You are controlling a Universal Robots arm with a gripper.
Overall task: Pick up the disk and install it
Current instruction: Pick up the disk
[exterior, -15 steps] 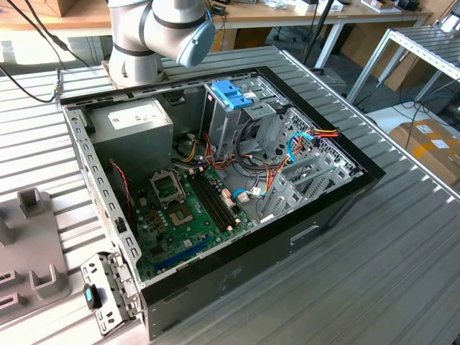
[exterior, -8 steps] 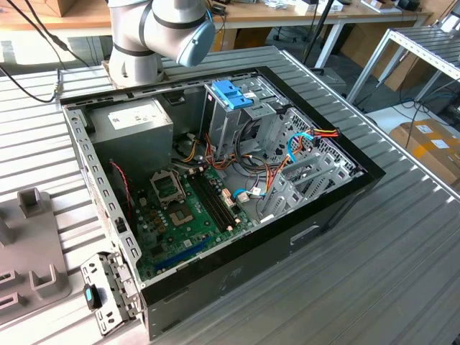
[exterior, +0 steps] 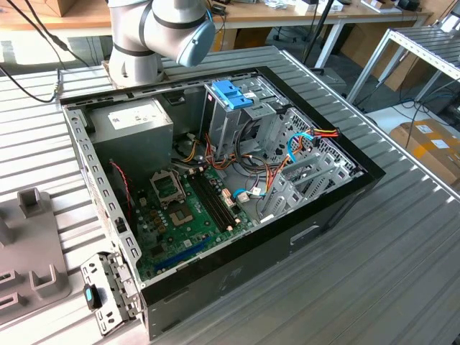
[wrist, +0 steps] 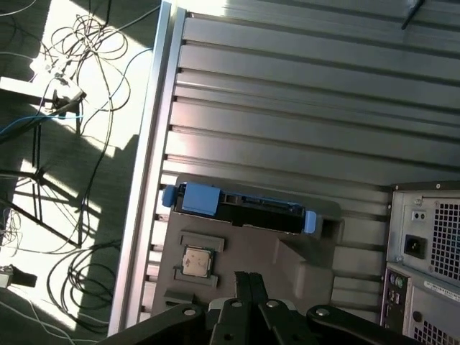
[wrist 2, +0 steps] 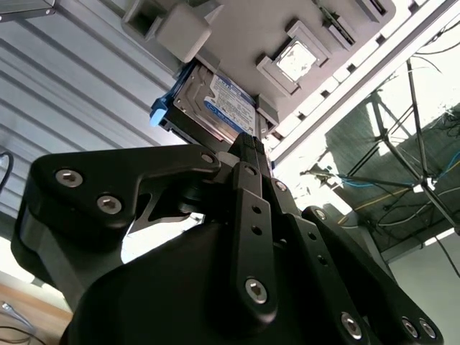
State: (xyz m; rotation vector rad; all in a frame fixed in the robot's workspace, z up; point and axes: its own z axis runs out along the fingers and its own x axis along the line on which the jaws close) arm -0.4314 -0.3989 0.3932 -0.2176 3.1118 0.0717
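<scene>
A ribbed metal table (exterior: 402, 273) carries an open computer case (exterior: 287, 237), its boards and cables bare, with the arm (exterior: 158, 29) rising behind it in the exterior view. In the first wrist view a grey holder (wrist: 251, 251) lies near the table's edge, just beside the back of the case. The disk (wrist: 259, 214) stands on edge in a slot of that holder, with a blue rail (wrist: 198, 198) at each end. In the second wrist view its labelled face (wrist 2: 215, 108) is turned toward the camera. The gripper (wrist: 249, 277) hangs over the holder, apart from the disk, and its fingers look pressed together with nothing between them. The second wrist view shows the gripper (wrist 2: 248, 140) pointing at the disk's upper edge. A small chip (wrist: 192, 261) sits in a nearby recess of the holder. The disk is not yet lifted. By its look it is stiff and dense for its size, with smooth metal faces that may slip, and it is likely sensitive to knocks. The soundest hold seems to be across the two flat faces where the body stands proud of the slot, not on the plastic rails, which may flex.
</scene>
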